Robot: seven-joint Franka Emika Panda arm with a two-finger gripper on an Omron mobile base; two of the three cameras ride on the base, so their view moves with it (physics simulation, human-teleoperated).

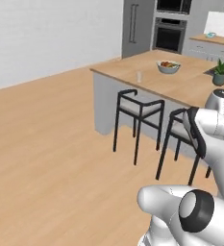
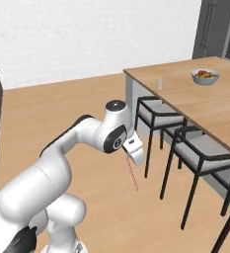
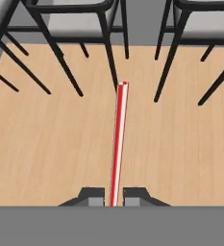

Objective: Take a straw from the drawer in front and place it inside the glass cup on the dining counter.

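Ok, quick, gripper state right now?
Gripper: closed on the straw, which points down toward the floor.

Hidden ends, cropped edges, and things too small to read

In the hand view the straw (image 3: 118,144) disappears at its near end between the closed pincer (image 3: 114,197) tips, and the stools (image 3: 70,9) are cut off at the top edge, with legs, black rails and parts of the grey seats showing. In the right base view the pincer (image 2: 135,154) is mostly masked by the white hand, and the tabletop (image 2: 205,99) runs off the right edge. In the left base view the glass cup (image 1: 139,76) is too small to judge its contents, and the fruit in the bowl (image 1: 168,67) cannot be identified.
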